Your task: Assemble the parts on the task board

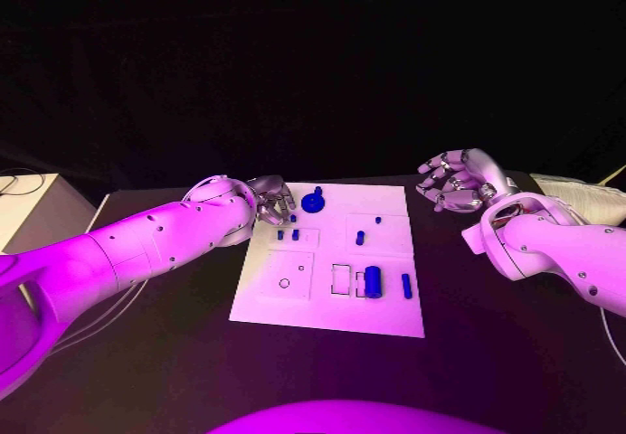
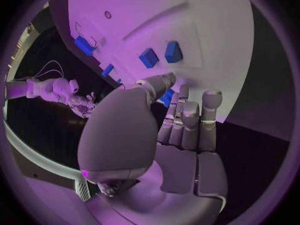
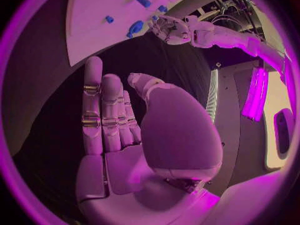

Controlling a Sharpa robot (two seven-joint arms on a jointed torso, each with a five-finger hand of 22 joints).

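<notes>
The white task board [image 1: 327, 271] lies mid-table. On it are a round blue part [image 1: 313, 201] near the far left corner, small blue pegs [image 1: 289, 234], a blue cylinder [image 1: 374, 281] in a slot and a slim blue bar [image 1: 407, 286]. My left hand [image 1: 271, 201] hovers at the board's far left corner, just beside the round part, holding nothing. In the left wrist view its fingers [image 2: 187, 120] are partly curled, with a blue part [image 2: 167, 96] peeking past the thumb tip. My right hand [image 1: 457, 181] is over the black table beyond the board's far right corner, fingers [image 3: 103, 110] partly curled and empty.
A pale box [image 1: 33, 208] stands at the table's left edge. A white object [image 1: 581, 194] with a cable lies at the far right. Bare black table surrounds the board on both sides and in front.
</notes>
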